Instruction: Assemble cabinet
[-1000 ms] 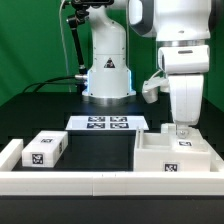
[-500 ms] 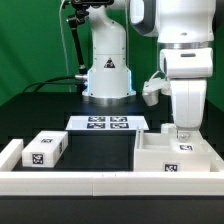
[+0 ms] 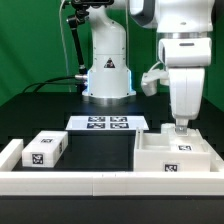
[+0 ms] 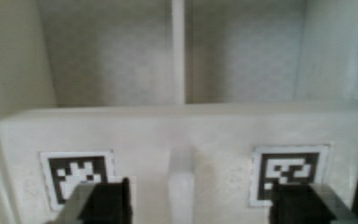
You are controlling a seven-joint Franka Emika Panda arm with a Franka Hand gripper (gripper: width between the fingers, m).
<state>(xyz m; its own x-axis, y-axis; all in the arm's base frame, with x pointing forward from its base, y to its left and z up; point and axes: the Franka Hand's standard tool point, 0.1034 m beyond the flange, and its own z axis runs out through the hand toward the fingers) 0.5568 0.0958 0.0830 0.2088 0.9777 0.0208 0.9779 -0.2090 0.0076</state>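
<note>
1. Now my gripper [image 3: 180, 127] hangs with its fingers [image 4: 96, 205] parted, gripping nothing, straddling a thin upright rib [image 4: 185, 180].
2. Directly beneath me sits the cabinet body [image 3: 150, 160], a white box with square tags [image 4: 78, 175] on either side of that rib.
3. To let go well, I judge I should open off the rib, then rise straight up, clear of it.
4. A tagged drawer block [image 3: 45, 150] lies well away from me, toward the exterior view's left.
</note>
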